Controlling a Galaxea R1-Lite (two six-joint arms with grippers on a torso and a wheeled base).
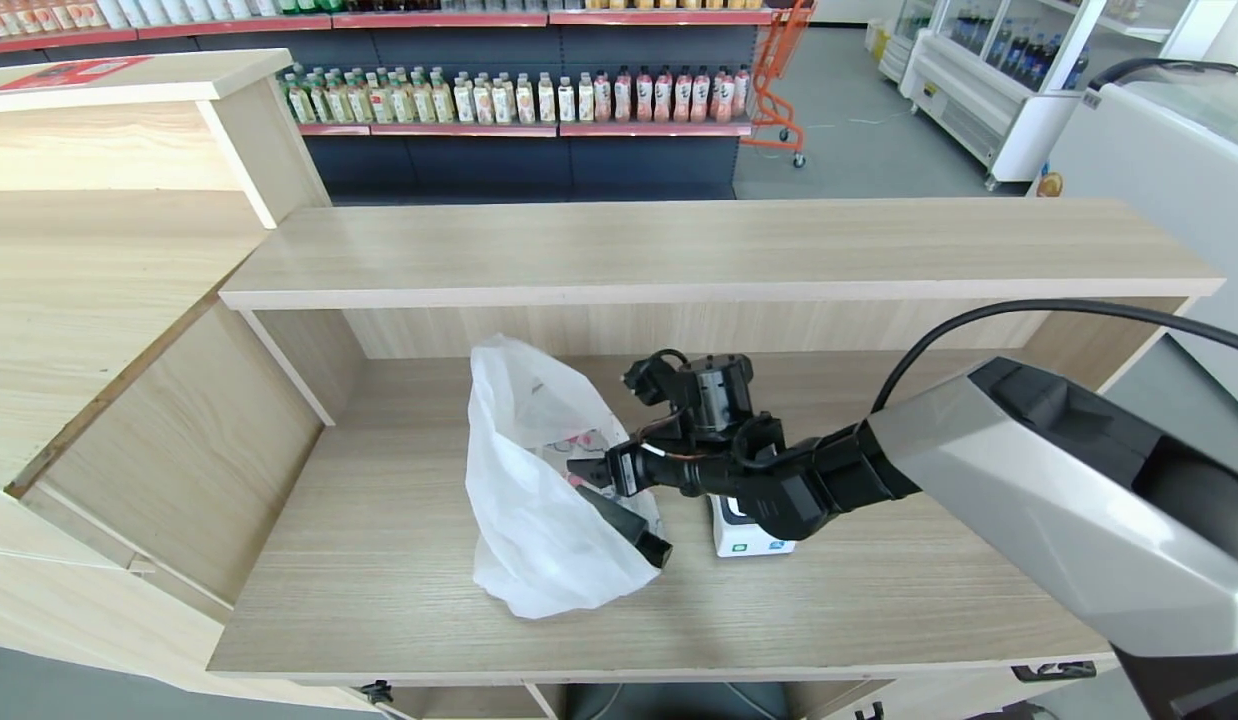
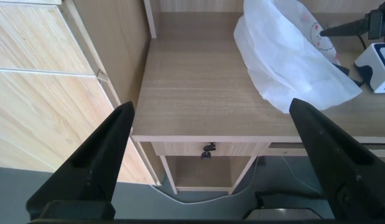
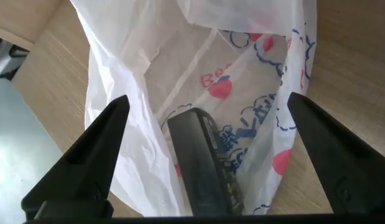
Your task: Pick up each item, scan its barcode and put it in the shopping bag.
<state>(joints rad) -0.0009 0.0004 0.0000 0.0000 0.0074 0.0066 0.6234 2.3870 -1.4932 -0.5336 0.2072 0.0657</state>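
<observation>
R gripper (image 1: 619, 508) (image 3: 208, 99): on R arm, stretched across the bench (image 1: 379, 580) (image 2: 192, 74) (image 3: 360, 62) to the bag. Jaws spread wide over the bag mouth, holding nothing.
L gripper (image 2: 212, 109): off the bench's near edge, on the robot's left, well apart from the bag. Jaws wide, nothing btwn them.
Shopping bag (image 1: 524, 520) (image 2: 285, 56) (image 3: 136, 74): thin white plastic w/ red and blue print. Sits slumped mid-bench, mouth open twd R gripper.
Dark item (image 3: 198, 162): flat black oblong pkg. Lies inside the bag against its inner wall, in line w/ the gap btwn the R jaws, clear of both.
Scanner (image 1: 744, 530) (image 2: 375, 68): white box w/ green mark. On the bench just beside the bag, on the robot's right of it, partly under the R wrist.
Bench detail: light wood grain, lower level of the checkout counter. Raised ledge (image 1: 719, 245) runs along the far side.
Background: shelf of bottled drinks (image 1: 519, 98), orange cart (image 1: 784, 70), white freezer cabinets (image 1: 989, 90).
</observation>
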